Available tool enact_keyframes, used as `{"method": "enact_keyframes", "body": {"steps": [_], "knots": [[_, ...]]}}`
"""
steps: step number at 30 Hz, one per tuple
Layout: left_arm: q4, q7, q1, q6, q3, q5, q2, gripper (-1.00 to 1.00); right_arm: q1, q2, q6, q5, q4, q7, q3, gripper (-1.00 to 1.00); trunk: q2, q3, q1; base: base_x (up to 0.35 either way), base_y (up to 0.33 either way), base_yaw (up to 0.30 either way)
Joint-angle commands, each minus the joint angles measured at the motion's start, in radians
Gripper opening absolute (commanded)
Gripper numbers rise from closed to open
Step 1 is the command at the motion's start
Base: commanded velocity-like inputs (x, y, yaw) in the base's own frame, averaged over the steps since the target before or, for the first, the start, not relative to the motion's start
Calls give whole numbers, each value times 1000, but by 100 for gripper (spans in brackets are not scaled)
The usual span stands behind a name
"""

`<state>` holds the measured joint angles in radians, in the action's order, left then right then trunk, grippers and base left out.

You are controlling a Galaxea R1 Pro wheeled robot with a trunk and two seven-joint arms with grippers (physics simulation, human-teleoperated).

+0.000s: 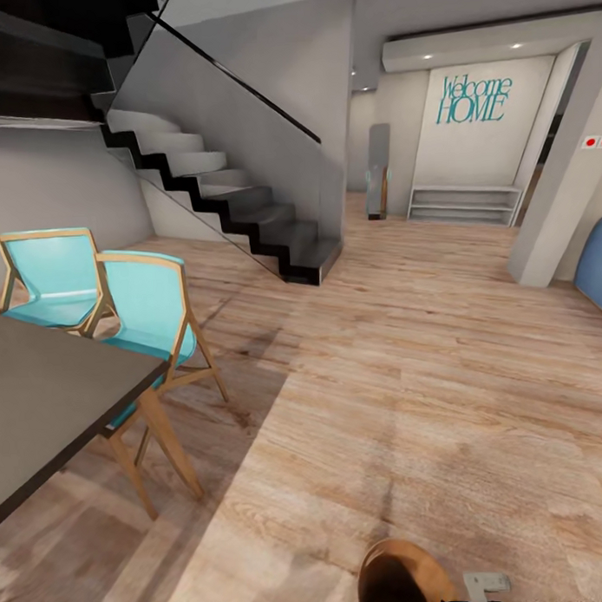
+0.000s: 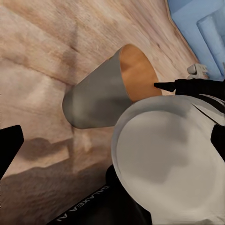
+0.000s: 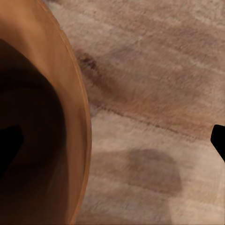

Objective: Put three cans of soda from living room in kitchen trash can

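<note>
The tash can (image 1: 399, 574) sits at the bottom edge of the head view, close to my body, with its copper-brown inside facing up. In the left wrist view the tash can (image 2: 101, 96) shows its pale grey outside and appears tilted over the wood floor. A black finger (image 2: 165, 86) of my right arm touches its rim. My right gripper (image 3: 115, 143) straddles the rim of the tash can (image 3: 70, 117), jaws wide, one finger inside and one outside. My left gripper (image 2: 114, 140) is open and holds nothing. The cans of soda are out of view.
A dark table (image 1: 53, 405) with two turquoise chairs (image 1: 149, 311) stands at the left. A staircase (image 1: 237, 199) rises ahead on the left. A pillar (image 1: 562, 188) and a blue object (image 1: 597, 269) are at the right. Open wood floor leads to a low shelf (image 1: 464, 204).
</note>
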<state>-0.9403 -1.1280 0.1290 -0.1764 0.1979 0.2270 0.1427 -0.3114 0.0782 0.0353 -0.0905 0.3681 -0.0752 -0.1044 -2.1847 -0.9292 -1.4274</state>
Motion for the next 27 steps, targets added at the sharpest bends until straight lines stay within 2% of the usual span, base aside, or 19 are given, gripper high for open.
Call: {"method": "enact_keyframes", "body": {"steps": [1,10,27], "knots": [[0,0,0,0,0,0,0,100,0,0,0,0,0,0,0,100,-7,-5,-4,0,0,0],[0,0,0,0,0,0,0,100,0,0,0,0,0,0,0,100,-70,-47,-38,0,0,0],[0,-1,0,0,0,0,0,100,0,0,0,0,0,0,0,100,-70,-61,-38,0,0,0]]}}
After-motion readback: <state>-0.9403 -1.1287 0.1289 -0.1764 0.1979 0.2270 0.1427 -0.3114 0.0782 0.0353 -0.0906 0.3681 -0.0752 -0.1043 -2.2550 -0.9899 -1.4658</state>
